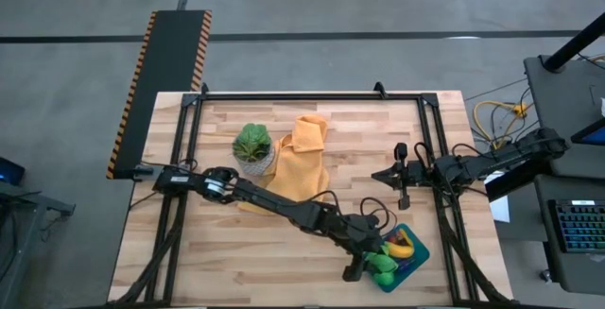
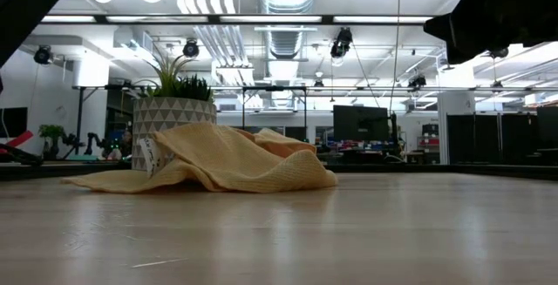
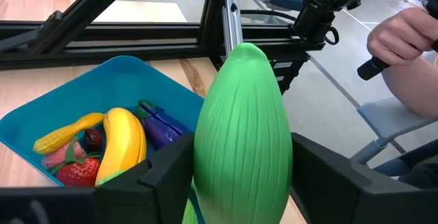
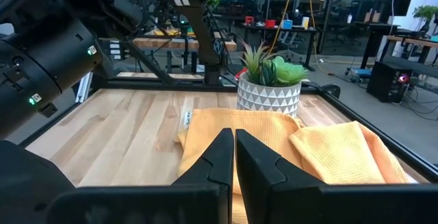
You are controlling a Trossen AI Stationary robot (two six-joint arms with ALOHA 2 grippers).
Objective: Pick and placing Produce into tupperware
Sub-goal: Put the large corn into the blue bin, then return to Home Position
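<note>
Reaching across the desk [image 1: 236,252] toward its five o'clock corner, the left arm carries the left gripper [image 1: 371,264] over the near end of the tupperware [image 1: 419,251]. Its jaws stand apart on either side of a large ribbed green piece [image 3: 241,135], which fills the space between them and touches both, so they are grasping it. In the left wrist view this piece stands upright, pointed end up, just at the near wall of the teal container.

Inside the tupperware lie more of the produce: a yellow banana [image 3: 123,142], a purple eggplant [image 3: 161,128] just beside it, a strawberry [image 3: 75,172] against the banana, a small dark red piece [image 3: 92,138] and an orange-yellow piece [image 3: 65,133] along the far wall. From above, the container sits tilted at the desk's five o'clock corner, with green and yellow pieces showing in it beside the gripper.

Farther up, at about three o'clock, the right gripper [image 1: 401,173] hangs over bare wood, well apart from the container, its jaws clenched together on nothing.

Toward the middle and twelve o'clock lies the orange cloth [image 1: 298,163], crumpled, with the plant [image 1: 251,144] in its white patterned pot touching the cloth's nine o'clock edge.

Beyond the desk's frame, the left wrist view shows a person's hand [image 3: 400,35] holding a dark handle.
</note>
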